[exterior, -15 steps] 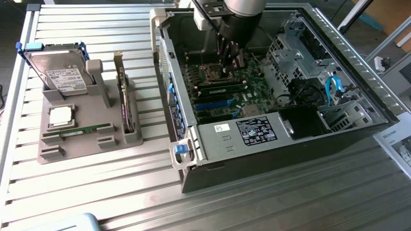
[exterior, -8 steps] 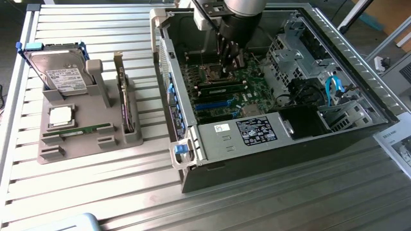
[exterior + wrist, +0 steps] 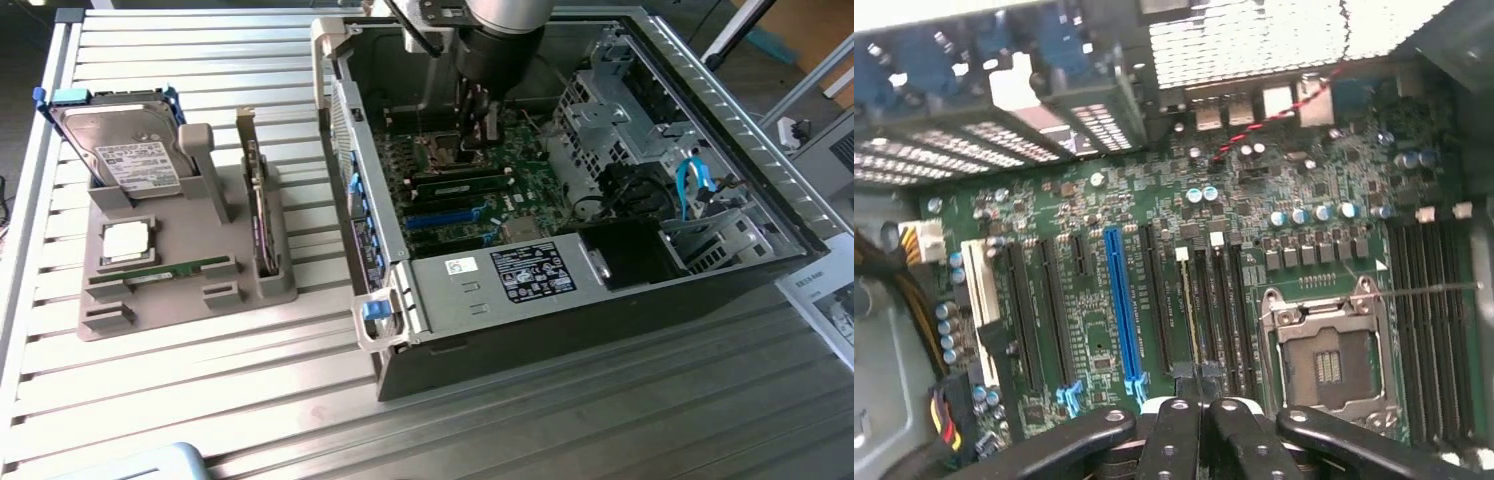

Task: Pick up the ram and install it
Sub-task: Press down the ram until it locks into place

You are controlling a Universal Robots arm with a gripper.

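A slatted metal table point(image 3: 174, 60) carries a grey parts holder point(image 3: 160, 290) and an open computer case point(image 3: 587, 330).

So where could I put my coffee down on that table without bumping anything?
Bare slats lie in front of the grey holder and the computer case, along the near edge. It is crowded inside the case, where the gripper hangs over the motherboard.

Ram point(image 3: 1187, 315) in motherboard point(image 3: 1104, 210) slot, beside socket point(image 3: 1329, 365)

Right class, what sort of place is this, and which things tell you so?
Probably a robot PC-assembly test bench: an open computer case on a slatted metal table, a parts holder with a hard drive, and the gripper over the motherboard.
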